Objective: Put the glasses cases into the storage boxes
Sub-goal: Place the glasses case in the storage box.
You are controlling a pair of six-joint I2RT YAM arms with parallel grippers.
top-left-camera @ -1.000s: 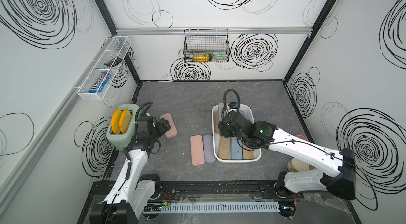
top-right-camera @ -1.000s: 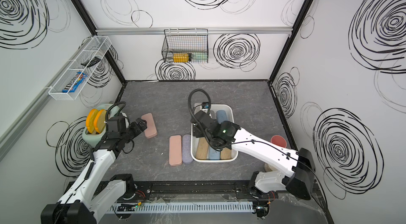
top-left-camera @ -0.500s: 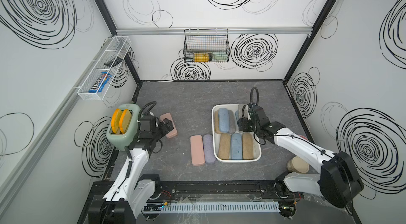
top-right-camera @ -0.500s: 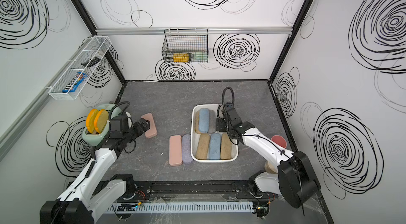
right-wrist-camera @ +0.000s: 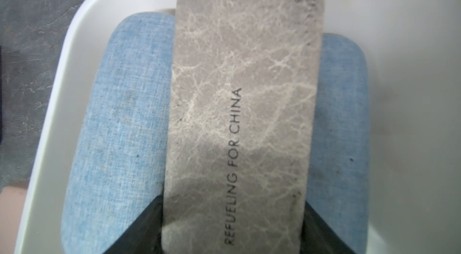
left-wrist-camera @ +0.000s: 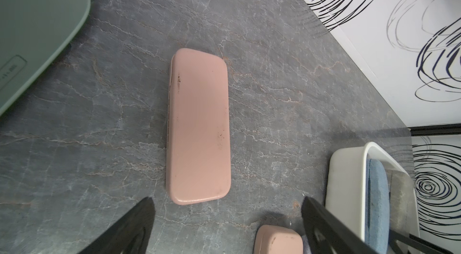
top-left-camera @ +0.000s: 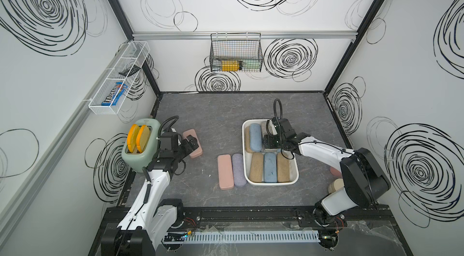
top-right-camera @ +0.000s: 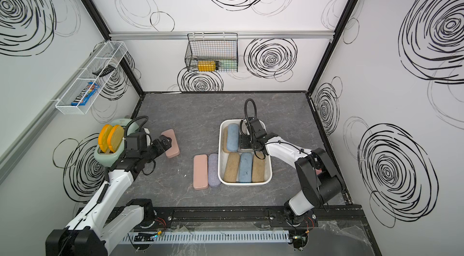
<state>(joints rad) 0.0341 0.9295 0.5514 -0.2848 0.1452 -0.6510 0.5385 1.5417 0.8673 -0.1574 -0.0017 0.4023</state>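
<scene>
The right gripper point(right-wrist-camera: 232, 225) clamps the near end of a grey-beige case point(right-wrist-camera: 244, 90), whose long axis points straight out from the fingers. Below it a blue case point(right-wrist-camera: 119, 128) lies parallel in the white tub point(right-wrist-camera: 74, 28). The left gripper point(left-wrist-camera: 227, 201) gapes wide. A pink case point(left-wrist-camera: 199, 125) lies lengthwise just ahead of it on the table, clear of both fingers.

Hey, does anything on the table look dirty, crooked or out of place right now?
The pink case near the toaster has dark specks and scuffs on its lid. It also lies at a slant, unlike the lilac case set straight beside the white tub. Nothing looks spilled.
</scene>
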